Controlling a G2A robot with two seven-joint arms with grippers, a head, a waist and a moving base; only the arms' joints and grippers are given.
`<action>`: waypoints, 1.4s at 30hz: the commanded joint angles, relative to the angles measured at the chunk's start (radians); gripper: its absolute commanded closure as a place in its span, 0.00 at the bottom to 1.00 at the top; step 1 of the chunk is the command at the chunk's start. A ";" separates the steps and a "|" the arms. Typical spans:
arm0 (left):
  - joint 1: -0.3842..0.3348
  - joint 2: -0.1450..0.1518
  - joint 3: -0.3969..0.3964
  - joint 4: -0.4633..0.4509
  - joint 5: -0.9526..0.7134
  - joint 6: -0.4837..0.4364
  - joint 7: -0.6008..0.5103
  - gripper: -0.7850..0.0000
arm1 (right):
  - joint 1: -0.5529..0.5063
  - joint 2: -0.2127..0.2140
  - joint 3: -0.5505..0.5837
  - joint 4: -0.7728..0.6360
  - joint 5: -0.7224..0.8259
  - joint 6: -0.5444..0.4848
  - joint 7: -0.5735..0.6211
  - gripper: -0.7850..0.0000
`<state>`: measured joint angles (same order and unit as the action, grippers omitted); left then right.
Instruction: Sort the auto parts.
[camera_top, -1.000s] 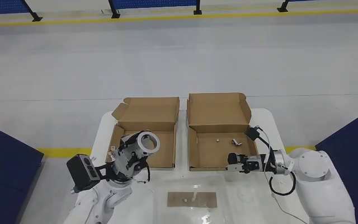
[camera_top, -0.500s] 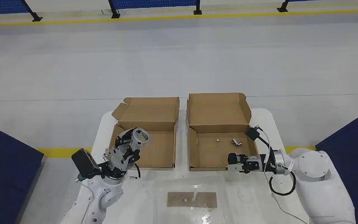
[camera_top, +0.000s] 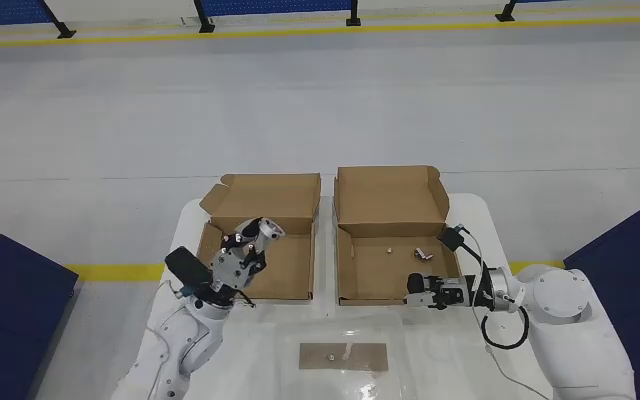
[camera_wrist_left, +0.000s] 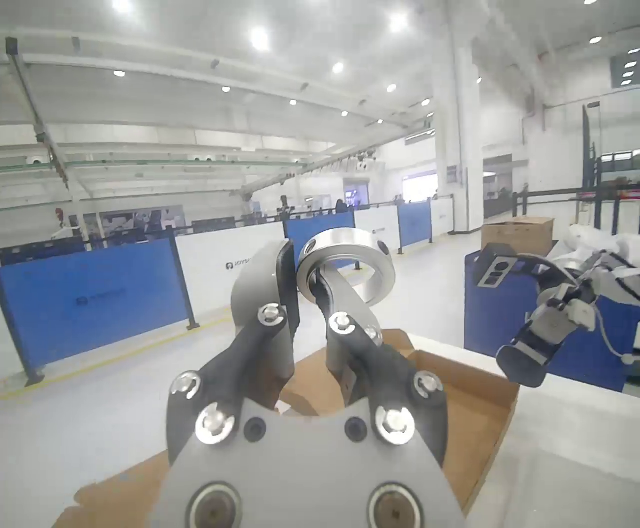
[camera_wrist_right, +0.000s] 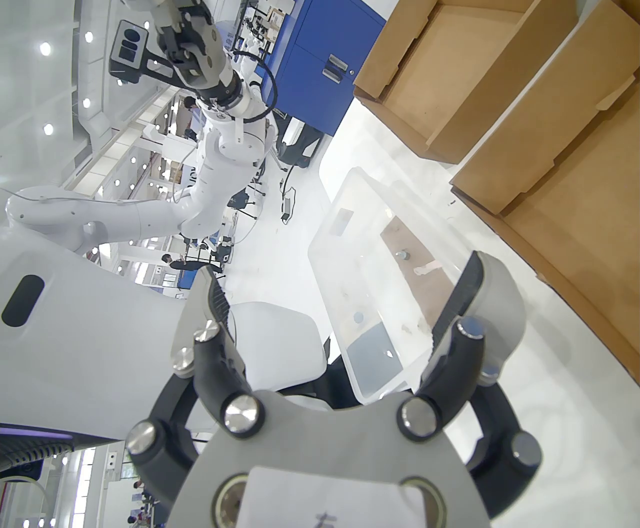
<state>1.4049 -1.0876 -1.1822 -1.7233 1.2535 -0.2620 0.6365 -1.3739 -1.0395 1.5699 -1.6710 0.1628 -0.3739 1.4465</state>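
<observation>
White worktop (camera_top: 470, 210) below, the left end effector (camera_wrist_left: 302, 280) hangs over the left box (camera_top: 290, 270), clamped on the wall of a metal ring (camera_wrist_left: 350, 240), one finger through its bore. Such a thin, smooth hold could slip and drop the ring outside the box. The right end effector (camera_wrist_right: 340, 267) gapes wide, empty.

Top looks down; wrist cameras share the left box (camera_top: 288, 268).

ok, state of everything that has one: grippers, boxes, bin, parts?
left gripper: shut on metal ring, over left cardboard box.
metal ring: held, one finger through its bore.
right gripper: open, empty.
left cardboard box: lid open.
right cardboard box: lid open.
small parts: lying loose in right cardboard box.
clear bin: open-topped, a few small pieces inside.
</observation>
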 joint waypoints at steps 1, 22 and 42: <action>-0.001 -0.003 0.002 0.002 0.009 0.031 -0.041 1.00 | 0.000 0.000 0.000 0.000 0.000 0.000 0.000 0.00; -0.013 -0.013 0.013 -0.001 0.026 0.090 -0.132 1.00 | 0.000 0.000 0.000 0.000 0.000 0.000 0.000 0.00; -0.040 -0.028 0.057 -0.031 0.214 0.218 -0.456 1.00 | 0.000 0.000 0.000 0.000 0.000 0.000 0.000 0.00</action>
<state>1.3647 -1.1161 -1.1250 -1.7541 1.4673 -0.0444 0.1805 -1.3739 -1.0395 1.5699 -1.6710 0.1628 -0.3739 1.4465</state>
